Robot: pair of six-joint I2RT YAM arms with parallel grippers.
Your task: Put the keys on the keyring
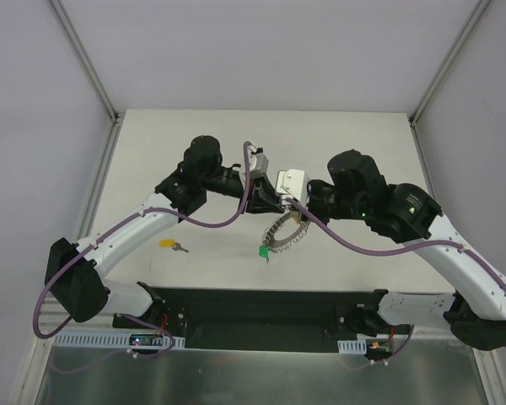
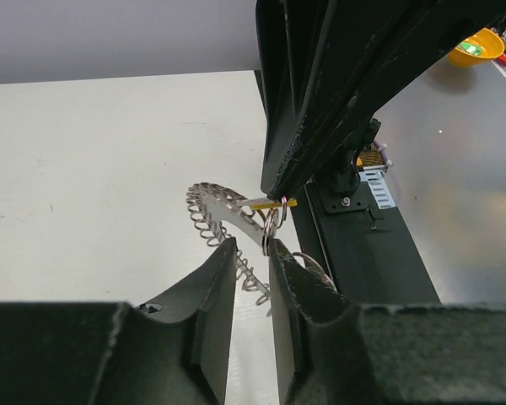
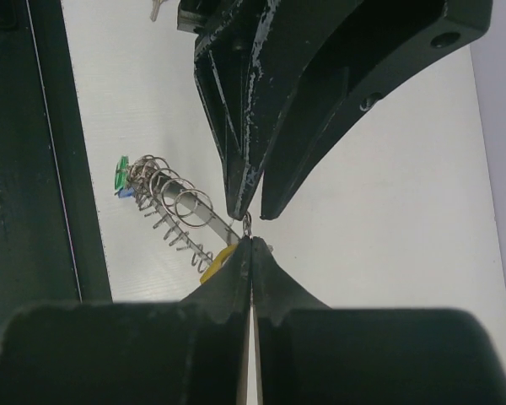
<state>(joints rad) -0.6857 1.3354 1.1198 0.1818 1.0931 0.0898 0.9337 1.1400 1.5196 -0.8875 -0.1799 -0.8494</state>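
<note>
The right gripper (image 3: 250, 245) is nearest, clenched on a yellow key (image 3: 219, 263) at the rim of the keyring (image 3: 181, 207), over the middle of the table (image 1: 337, 143); the left gripper (image 2: 253, 249) stands slightly parted around the key's small loop (image 2: 271, 228), gripping nothing visible; it should close squarely on that loop while the right clamp holds steady; the keyring slants away from the fingertips, its far end bearing a green key (image 3: 120, 177) and pointing toward the robot.

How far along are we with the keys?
Done: green key and blue key hang on the keyring. In hand: right gripper pinches a yellow key at the rim; left gripper straddles it, jaws narrowly apart. Left: a second yellow key lies loose on the table.
</note>
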